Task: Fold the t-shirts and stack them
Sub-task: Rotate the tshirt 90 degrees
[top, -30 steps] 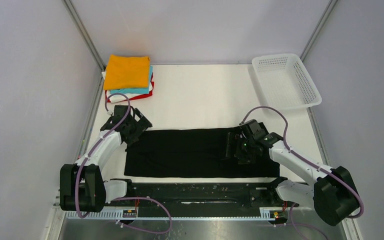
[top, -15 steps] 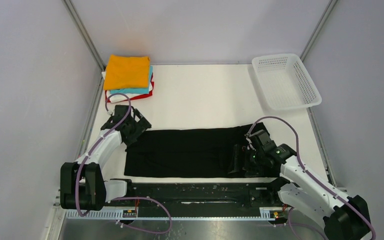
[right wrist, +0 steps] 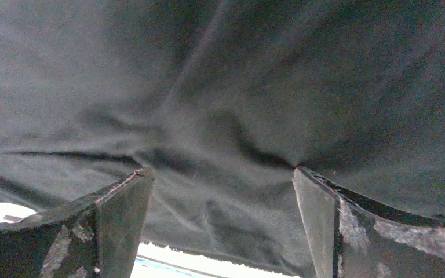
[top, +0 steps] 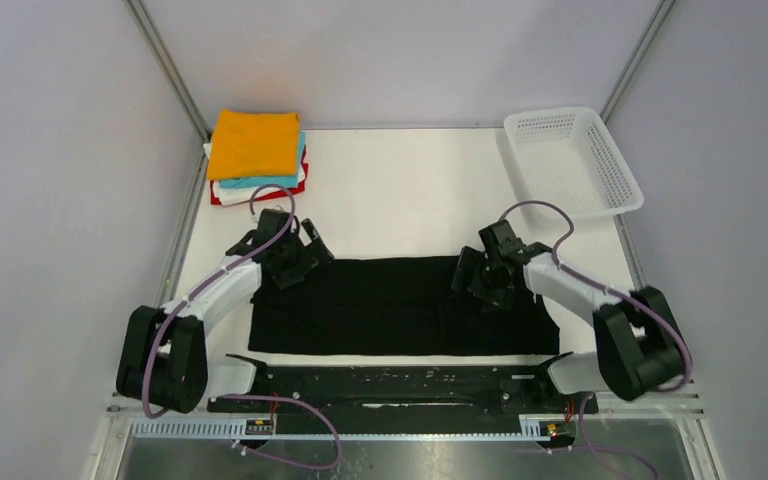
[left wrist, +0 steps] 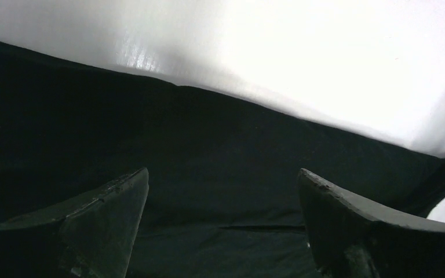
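A large black t-shirt (top: 390, 312) lies flat as a long rectangle across the near part of the white table (top: 400, 195). My left gripper (top: 310, 262) is open over the shirt's far left edge; the left wrist view shows its jaws (left wrist: 223, 174) spread above the black cloth (left wrist: 208, 139), holding nothing. My right gripper (top: 468, 275) is open over the shirt's far right part; the right wrist view shows its jaws (right wrist: 223, 171) apart over wrinkled black cloth (right wrist: 220, 87). A folded stack with the orange shirt (top: 254, 143) on top, turquoise, white and red below, sits at the far left corner.
A white plastic mesh basket (top: 572, 160) stands at the far right corner. Grey walls and metal frame posts close in the table on three sides. The black arm-mount rail (top: 390, 385) runs along the near edge.
My left gripper has moved right along the shirt's far edge. My right arm swung from the shirt's near right side back to its far edge, and the shirt's right end lies as before.
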Controlling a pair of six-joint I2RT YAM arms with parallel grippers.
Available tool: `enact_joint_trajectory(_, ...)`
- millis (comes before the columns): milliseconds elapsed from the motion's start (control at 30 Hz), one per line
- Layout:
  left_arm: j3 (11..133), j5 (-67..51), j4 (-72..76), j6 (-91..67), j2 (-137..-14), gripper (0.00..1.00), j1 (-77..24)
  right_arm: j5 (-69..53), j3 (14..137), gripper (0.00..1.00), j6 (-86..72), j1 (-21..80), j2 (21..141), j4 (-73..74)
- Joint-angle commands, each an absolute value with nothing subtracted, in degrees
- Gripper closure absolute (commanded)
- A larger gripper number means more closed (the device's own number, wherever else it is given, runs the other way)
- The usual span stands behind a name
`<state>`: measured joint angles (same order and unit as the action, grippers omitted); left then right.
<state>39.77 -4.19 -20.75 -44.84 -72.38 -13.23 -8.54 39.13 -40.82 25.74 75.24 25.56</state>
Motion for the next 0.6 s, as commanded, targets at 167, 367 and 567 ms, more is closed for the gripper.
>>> enact_joint_trajectory(167, 38.05, -5.43, -16.82, -45.09, -79.03, 0.01, -15.87, -11.19, 52.3, 0.01, -39.14, 18.68, 94.38, 20.41)
enact_joint_trajectory(367, 39.22, -7.54, -15.69, -46.72, -82.81, 0.01, -19.5, -11.91, 70.7, 0.0, -36.46, 16.64, 107.23, 24.93)
enact_joint_trajectory(567, 41.76, -9.47, -15.53, -48.84, -85.41, 0.01, -24.6, -16.89, 91.86, 0.01, -35.07, 15.95, 122.9, 32.02)
